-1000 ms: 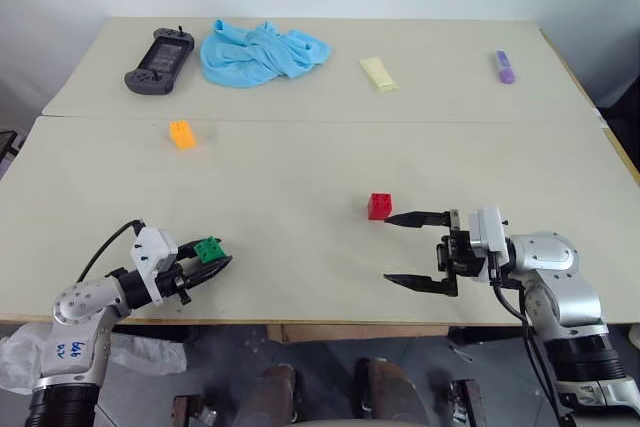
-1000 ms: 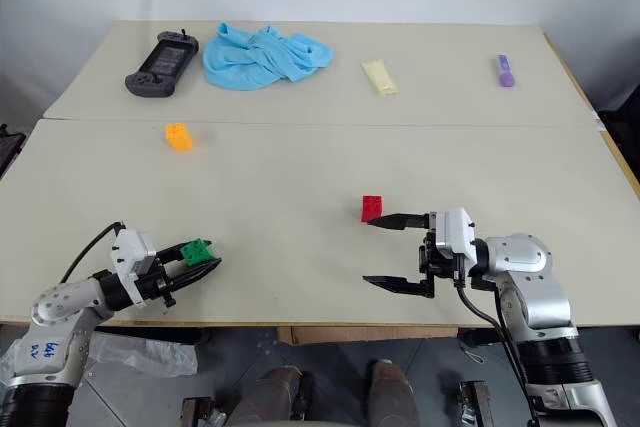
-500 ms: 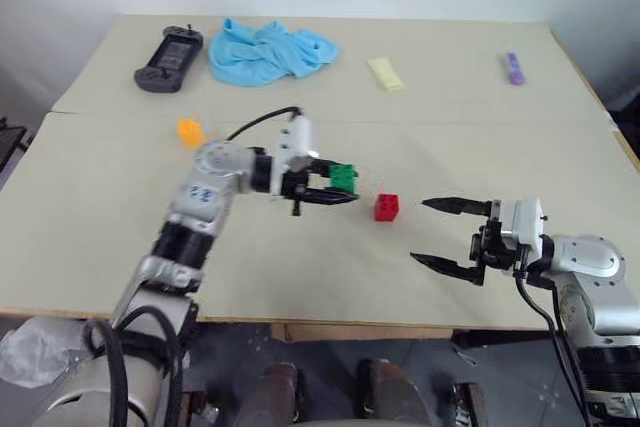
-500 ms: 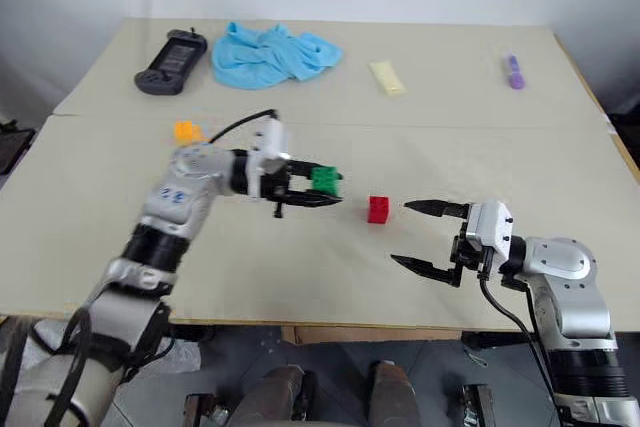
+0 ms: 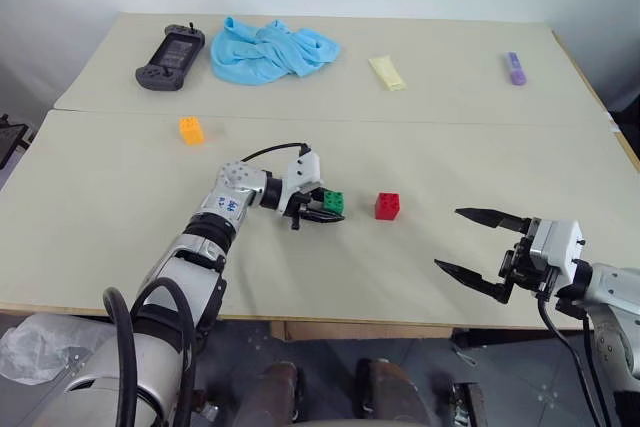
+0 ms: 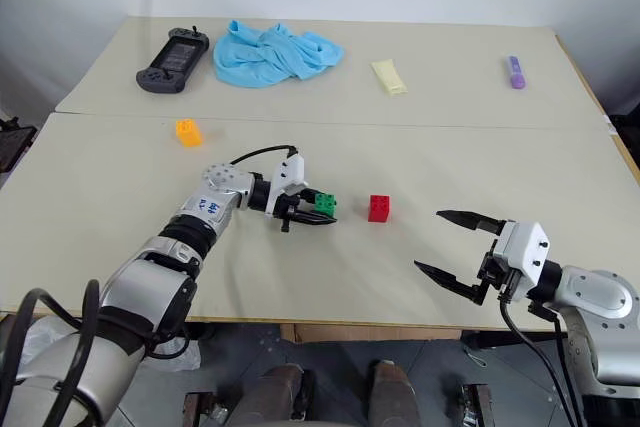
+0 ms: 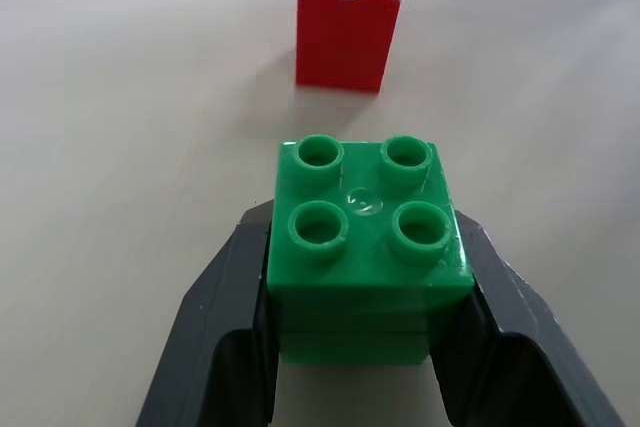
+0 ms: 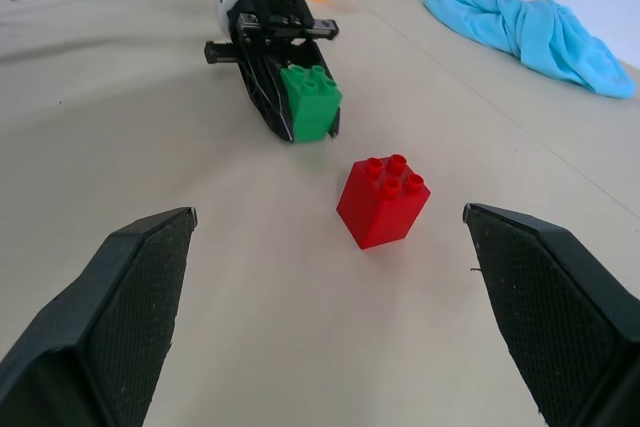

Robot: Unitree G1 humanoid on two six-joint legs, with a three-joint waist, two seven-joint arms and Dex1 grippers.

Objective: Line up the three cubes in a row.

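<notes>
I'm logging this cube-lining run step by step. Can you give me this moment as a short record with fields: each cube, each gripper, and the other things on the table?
green cube: held in the left gripper, just left of the red cube, a gap between them
red cube: free on the table, mid-table
orange cube: alone, far left
right gripper: open, holding nothing, near the front edge
far side: game controller, blue cloth, pale yellow tube, purple marker

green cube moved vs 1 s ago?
Yes. The green cube, gripped in the left hand, has gone from the near left table edge to just left of the red cube, which stayed put.
</notes>
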